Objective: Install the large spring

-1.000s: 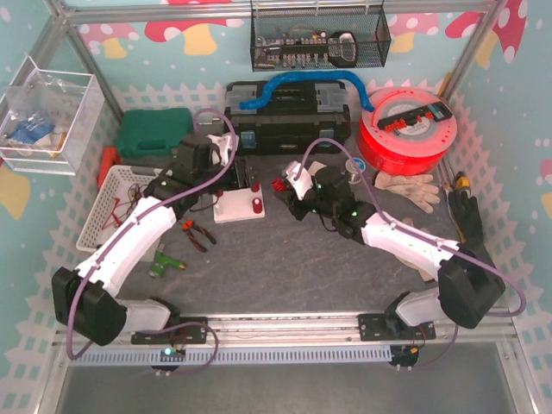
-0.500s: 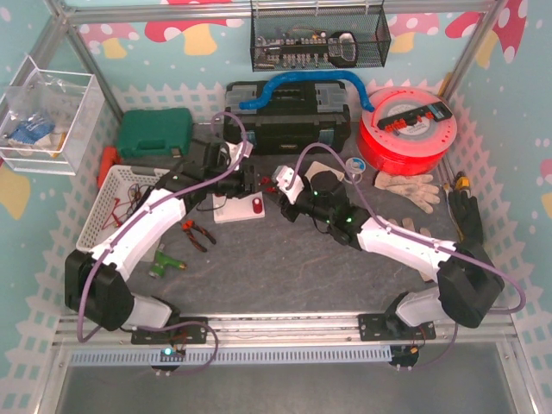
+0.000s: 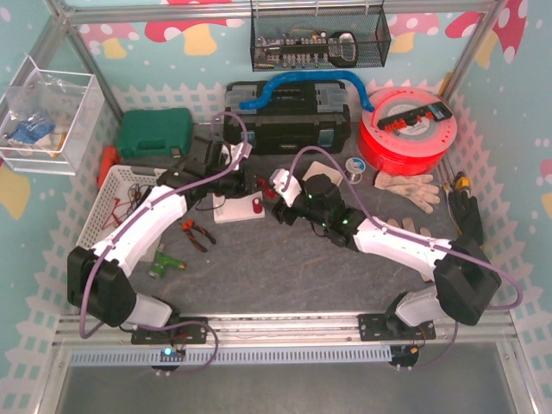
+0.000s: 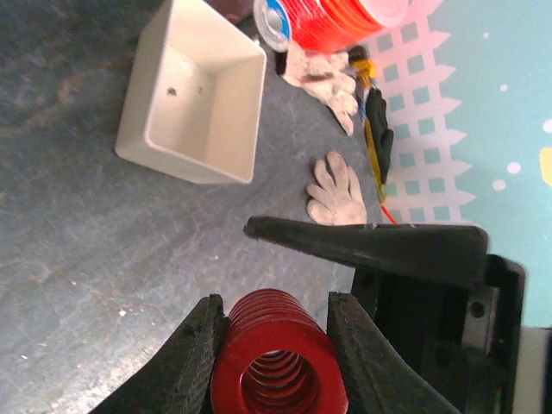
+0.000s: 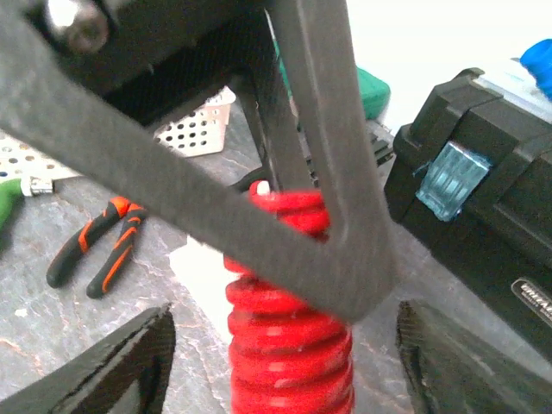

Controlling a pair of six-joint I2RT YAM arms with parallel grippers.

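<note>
1. Over the last second the two arms have drawn together at the middle of the grey table (image 3: 276, 267); the left arm (image 3: 142, 226) has swung right, away from the white plastic basket (image 3: 99, 211), and the right arm (image 3: 397, 241) has stretched further left; the left fingers (image 4: 197, 366) have narrowed while the right fingers (image 5: 112, 371) have spread.
2. The left fingers are clamped on the large red coil spring (image 4: 276, 362), one finger pressed against each side of the coils; the left wrist view looks straight down the spring's bore.
3. The right fingers stand wide apart and hold nothing; in the right wrist view the spring rises between them with a clear gap on both sides, and the left fingers cross in front of its upper coils.
4. The spring sits where the two arms meet, just in front of the black plastic toolbox (image 3: 289, 116) and beside the white rectangular block (image 3: 231, 210); whether its end touches the block or the table I cannot tell.
5. The left arm runs from its base at the near left corner diagonally up and right, its wrist bent toward the right arm; the right arm lies low and long across the table from the near right corner, its wrist pointing left.
6. A pair of orange-and-black pliers (image 5: 95, 246) lies on the table left of the spring, apart from it.
</note>
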